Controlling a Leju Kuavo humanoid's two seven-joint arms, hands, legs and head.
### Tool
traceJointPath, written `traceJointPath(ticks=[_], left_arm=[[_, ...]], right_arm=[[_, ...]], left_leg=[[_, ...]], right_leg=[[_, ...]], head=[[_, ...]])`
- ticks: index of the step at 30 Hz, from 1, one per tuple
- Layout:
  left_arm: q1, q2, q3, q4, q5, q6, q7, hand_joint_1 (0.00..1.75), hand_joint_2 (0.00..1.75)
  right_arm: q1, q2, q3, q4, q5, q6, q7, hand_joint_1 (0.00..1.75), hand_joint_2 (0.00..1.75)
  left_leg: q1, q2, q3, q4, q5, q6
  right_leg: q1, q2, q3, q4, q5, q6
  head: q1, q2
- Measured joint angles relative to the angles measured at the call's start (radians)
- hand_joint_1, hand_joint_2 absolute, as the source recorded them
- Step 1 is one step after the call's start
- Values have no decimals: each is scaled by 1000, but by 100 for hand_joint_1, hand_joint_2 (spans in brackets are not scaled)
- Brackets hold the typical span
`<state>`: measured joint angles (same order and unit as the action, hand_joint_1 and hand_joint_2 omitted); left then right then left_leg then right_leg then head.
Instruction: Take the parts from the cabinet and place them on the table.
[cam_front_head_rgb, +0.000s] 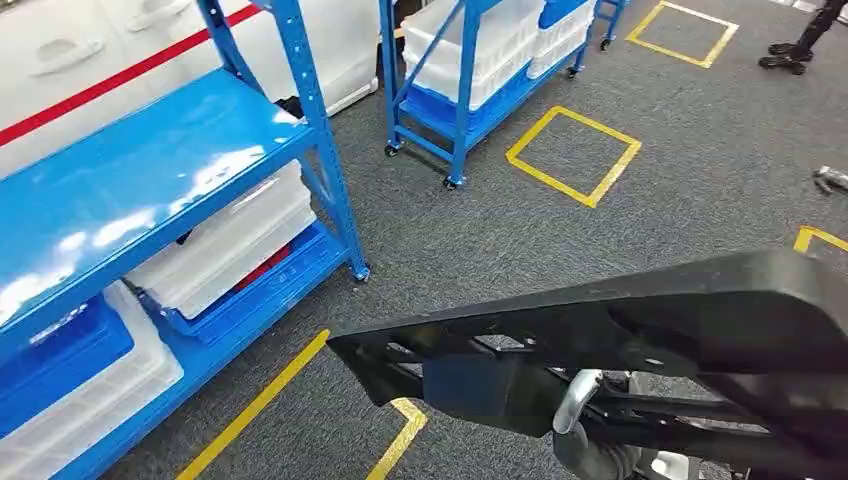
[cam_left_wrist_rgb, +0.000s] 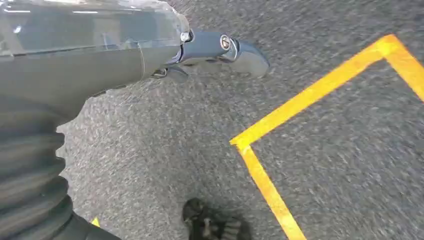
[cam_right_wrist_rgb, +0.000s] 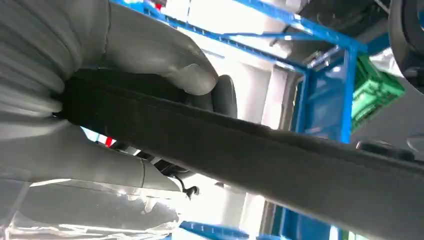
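The right hand (cam_right_wrist_rgb: 100, 100) clamps the long black part (cam_front_head_rgb: 620, 330) between thumb and fingers, carrying it tilted across the robot's front, clear of the blue rack (cam_front_head_rgb: 150, 200). The left hand (cam_left_wrist_rgb: 220, 50) hangs over carpet, apparently empty, though its fingers are poorly seen.

Yellow tape squares (cam_front_head_rgb: 572, 155) on grey carpet (cam_front_head_rgb: 450, 240); a person's shoes (cam_front_head_rgb: 785, 55).

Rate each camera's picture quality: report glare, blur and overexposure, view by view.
Head view: white glare on the glossy blue shelf, and the black part is soft at close range. Left wrist view: the grey carpet and yellow floor tape are smeared by motion blur. Right wrist view: the background behind the blue rack is blown out white, and the right hand gripping the part is out of focus.
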<state>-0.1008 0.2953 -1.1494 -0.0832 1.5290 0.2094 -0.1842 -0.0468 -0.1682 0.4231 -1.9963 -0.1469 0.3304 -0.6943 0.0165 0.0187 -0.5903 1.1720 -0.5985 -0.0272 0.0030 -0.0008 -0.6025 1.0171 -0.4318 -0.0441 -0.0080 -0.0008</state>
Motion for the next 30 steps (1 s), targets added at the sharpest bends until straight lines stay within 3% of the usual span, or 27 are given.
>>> traceJointPath(ticks=[1, 2, 3, 5, 6, 7, 8, 9, 11, 12, 13, 14, 15, 17, 18, 19, 20, 21, 22, 23, 24, 27, 28, 29, 30], left_arm=[[3, 0, 0, 0, 1, 0, 0, 0, 175], [6, -1, 0, 0, 3, 0, -1, 0, 175], [7, -3, -1, 0, 5, -1, -1, 0, 175], [6, -8, -2, -1, 8, -3, -2, 0, 175], [6, -8, -2, -1, 10, -3, -3, 0, 175], [6, -8, -2, -1, 10, -3, -4, 0, 175], [6, -9, -2, -1, 11, -2, -4, 0, 175], [7, -10, -2, -1, 12, 1, -4, 0, 175], [7, -12, -3, -1, 14, 6, -2, 0, 175], [6, -15, -4, -2, 14, 11, 1, 0, 175], [5, -16, -7, -2, 13, 17, 3, 0, 175], [6, -17, -10, -2, 11, 21, 4, 0, 175], [9, -19, -11, -2, 11, 26, 5, 0, 175], [12, -21, -16, -2, 21, 54, 14, 0, 175], [11, -24, -16, -2, 26, 67, 14, 0, 175], [11, -28, -16, -2, 29, 77, 14, 0, 175], [9, -32, -16, -2, 29, 81, 14, 0, 175], [8, -35, -16, -2, 30, 85, 14, 0, 175], [8, -41, -16, -3, 30, 87, 13, 0, 175], [8, -43, -16, -3, 30, 87, 13, 0, 175], [8, -46, -16, -4, 30, 86, 10, 0, 175], [5, -51, -16, -6, 30, 83, -3, 0, 175], [2, -52, -16, -7, 30, 78, -4, 0, 175], [1, -55, -16, -8, 30, 73, -4, 0, 175], [1, -56, -16, -8, 30, 73, -3, 0, 175]], right_arm=[[-2, 0, 0, 2, 1, 4, 0, 162, 175], [-5, -1, 0, 6, 3, 8, 0, 162, 175], [-8, -1, 2, 8, 3, 12, 2, 162, 175], [-17, -1, 6, 11, 7, 13, 9, 162, 175], [-20, -2, 8, 12, 7, 13, 10, 162, 175], [-21, -2, 8, 12, 8, 11, 10, 162, 175], [-22, -2, 8, 13, 10, 9, 10, 162, 175], [-21, -4, 8, 14, 12, 5, 10, 162, 175], [-19, -16, 8, 16, 11, -11, 2, 162, 175], [-20, -24, 8, 17, 6, -22, 2, 162, 175], [-19, -35, 8, 20, 2, -31, 2, 162, 175], [-24, -43, 8, 23, -5, -40, 2, 162, 175], [-28, -50, 8, 26, -12, -50, 2, 162, 175], [-31, -65, 11, 32, -35, -69, 4, 162, 175], [-37, -68, 16, 35, -49, -71, 7, 162, 175], [-45, -71, 21, 39, -59, -71, 11, 162, 175], [-52, -74, 25, 41, -66, -70, 12, 162, 175], [-57, -77, 27, 41, -69, -68, 14, 162, 175], [-63, -79, 29, 41, -71, -68, 16, 162, 175], [-70, -81, 30, 41, -74, -68, 21, 162, 175], [-76, -81, 32, 41, -77, -68, 26, 162, 175], [-102, -89, 53, 41, -90, -93, 64, 162, 175], [-109, -91, 64, 40, -96, -106, 69, 162, 175], [-119, -94, 73, 40, -103, -116, 71, 162, 175], [-129, -95, 83, 40, -105, -122, 77, 162, 175]], left_leg=[[0, -9, -40, 79, -31, -2], [0, -11, -72, 139, -45, -3], [0, -11, -85, 153, -32, -3], [1, -14, -46, 46, 50, 0], [2, -26, -5, -49, 100, 2], [6, -67, 26, -126, 129, 4], [4, -97, 32, -143, 116, 4], [4, -80, 31, -144, 121, 10], [-5, -66, 35, -144, 123, 20], [2, -55, 38, -154, 130, 29], [4, -39, 41, -161, 135, 37], [2, -31, 42, -165, 136, 43], [-1, -18, 41, -165, 136, 45], [-4, 9, 40, -164, 135, 47], [-4, 22, 40, -164, 134, 47], [-4, 34, 40, -164, 133, 46], [-4, 46, 42, -164, 131, 45], [-4, 56, 46, -164, 128, 42], [-5, 66, 50, -164, 126, 39], [-9, 74, 53, -163, 122, 33], [-11, 82, 53, -162, 119, 26], [-11, 116, 63, -167, 114, 9], [-4, 94, 60, -161, 105, 2], [-3, 43, 51, -130, 84, 0], [-2, 11, 20, -63, 44, 0]], right_leg=[[2, 14, -1, 0, 0, -1], [3, 28, -1, 2, 0, -1], [4, 44, -2, 4, 0, -1], [4, 71, -1, 9, -1, 1], [3, 84, 0, 12, -2, 3], [2, 94, -2, 16, -4, 6], [7, 104, -8, 23, -5, 12], [4, 113, -12, 22, -3, 18], [-4, 130, -14, 16, 4, 31], [2, 138, -17, 16, 5, 38], [0, 107, -20, 30, -5, 39], [5, 55, -39, 68, -36, 44], [3, 30, -71, 134, -74, 48], [-5, 13, -147, 289, -137, 55], [-9, 11, -164, 321, -138, 57], [-11, 9, -155, 302, -117, 59], [-13, 3, -125, 245, -81, 59], [-13, -13, -72, 148, -35, 58], [-11, -46, -20, 59, -2, 53], [1, -90, 0, 13, -18, 47], [4, -71, -2, 12, -11, 37], [8, -32, -8, 7, -9, 22], [-4, -22, 1, -1, -3, 14], [-3, -13, 1, -4, -2, 10], [-3, -4, 1, -3, -1, 4]], head=[[0, 0], [0, 0], [0, 0], [0, 0], [0, 0], [0, 0], [0, 0], [0, 0], [0, 0], [1, 0], [0, 0], [8, 0], [7, 0], [8, 0], [8, 0], [8, 0], [8, 0], [8, 0], [8, 0], [8, 0], [7, 0], [8, 0], [6, 0], [7, 0], [5, 0]])
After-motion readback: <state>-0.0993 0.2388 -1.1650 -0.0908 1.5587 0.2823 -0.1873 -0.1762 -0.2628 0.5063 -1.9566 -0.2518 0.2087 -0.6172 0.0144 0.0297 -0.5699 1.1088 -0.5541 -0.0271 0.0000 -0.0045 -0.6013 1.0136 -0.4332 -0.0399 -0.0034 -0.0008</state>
